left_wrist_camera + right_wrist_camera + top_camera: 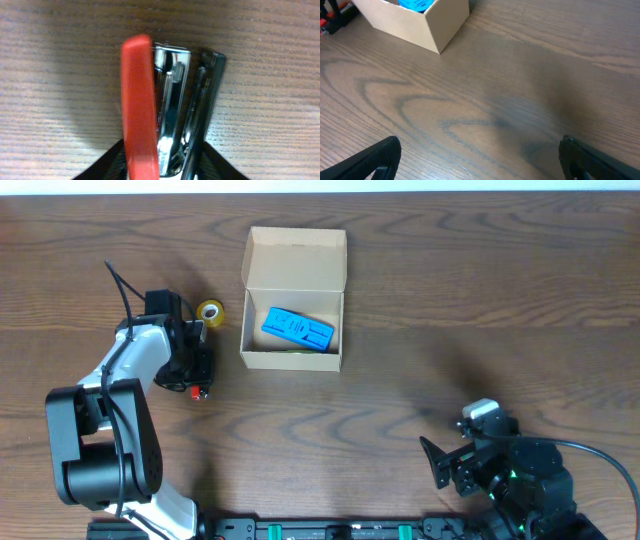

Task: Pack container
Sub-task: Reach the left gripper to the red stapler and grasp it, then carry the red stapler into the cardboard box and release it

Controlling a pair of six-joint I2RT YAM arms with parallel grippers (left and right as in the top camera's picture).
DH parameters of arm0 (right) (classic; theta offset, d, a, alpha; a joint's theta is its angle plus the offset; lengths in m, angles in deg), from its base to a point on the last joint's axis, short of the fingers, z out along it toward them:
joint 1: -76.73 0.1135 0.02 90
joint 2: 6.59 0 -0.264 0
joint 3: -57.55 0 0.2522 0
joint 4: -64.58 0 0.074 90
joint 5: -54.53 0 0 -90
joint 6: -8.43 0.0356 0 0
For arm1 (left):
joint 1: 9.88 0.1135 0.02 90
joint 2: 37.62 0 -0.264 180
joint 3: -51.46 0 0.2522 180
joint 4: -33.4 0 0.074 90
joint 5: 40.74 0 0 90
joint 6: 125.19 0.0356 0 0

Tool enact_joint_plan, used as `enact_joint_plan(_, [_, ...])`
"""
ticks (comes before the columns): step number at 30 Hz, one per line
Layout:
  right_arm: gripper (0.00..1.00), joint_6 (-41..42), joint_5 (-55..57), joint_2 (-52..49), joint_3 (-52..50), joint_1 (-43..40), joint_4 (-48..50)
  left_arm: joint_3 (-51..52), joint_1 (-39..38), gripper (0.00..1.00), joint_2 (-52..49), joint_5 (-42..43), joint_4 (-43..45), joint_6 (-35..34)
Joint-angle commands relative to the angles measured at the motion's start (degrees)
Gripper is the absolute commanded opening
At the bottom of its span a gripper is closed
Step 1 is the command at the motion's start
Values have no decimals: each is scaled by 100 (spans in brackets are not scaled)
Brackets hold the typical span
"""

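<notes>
The container (292, 360) is an open tan cardboard box at the back centre, with its flap lid standing up at the far side. A flat blue plastic item (297, 329) lies inside it. My left gripper (196, 370) is left of the box and shut on a red, chrome and black stapler (137, 110), which is turned on its side between the fingers (162, 155). The stapler's red end (197, 392) pokes out in the overhead view. My right gripper (445, 463) is open and empty at the front right, its fingers (480, 162) spread over bare wood. The box corner (432, 30) shows in the right wrist view.
A small yellow tape roll (210, 312) lies on the table between the left gripper and the box. The table is dark brown wood (420, 380).
</notes>
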Motion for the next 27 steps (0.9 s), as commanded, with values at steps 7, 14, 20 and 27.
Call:
enact_joint_plan(7, [99, 101, 13, 33, -9, -52, -11, -125, 13, 17, 28, 2, 304, -424])
enact_joint_plan(14, [99, 101, 13, 33, -9, -52, -11, -125, 13, 17, 667, 2, 553, -426])
enact_joint_plan(20, [99, 101, 13, 33, -9, -52, -11, -142, 11, 17, 1624, 116, 815, -424])
enact_joint_plan(27, [99, 101, 13, 33, -9, -52, -11, -638, -466, 14, 2175, 199, 824, -422])
